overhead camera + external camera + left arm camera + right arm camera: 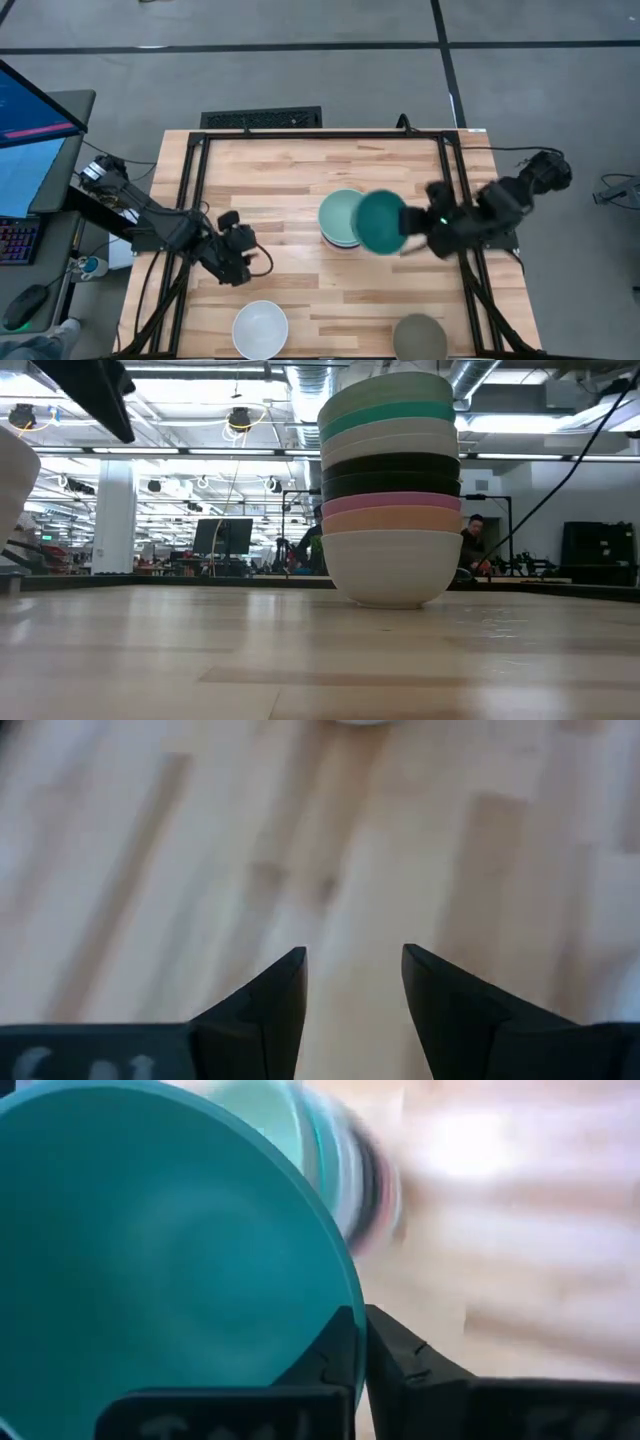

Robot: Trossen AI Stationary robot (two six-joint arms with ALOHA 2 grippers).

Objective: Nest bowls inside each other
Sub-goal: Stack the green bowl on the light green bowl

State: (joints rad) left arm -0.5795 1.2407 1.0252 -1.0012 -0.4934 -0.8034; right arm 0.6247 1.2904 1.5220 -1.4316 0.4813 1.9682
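- The right gripper [360, 1355], clamped on the teal bowl [381, 222], holds it at the stack's [341, 218] three o'clock.
- It should centre the bowl over the stack before releasing.
- The left gripper [352, 982] waits with fingers apart.

Right arm reaches in from the right edge of the worktop, elbow out past the frame rail, wrist pointing toward the centre. Right gripper [408, 236] fingers [400, 1365] pinched together on the rim of a teal bowl [381, 222], one finger inside the rim, one outside; bowl held tilted.

Left arm stretches in from the left, forearm low and angled toward the near edge. Left gripper [240, 268] fingers [275, 995] apart, holding nothing, pointing down at bare wood.
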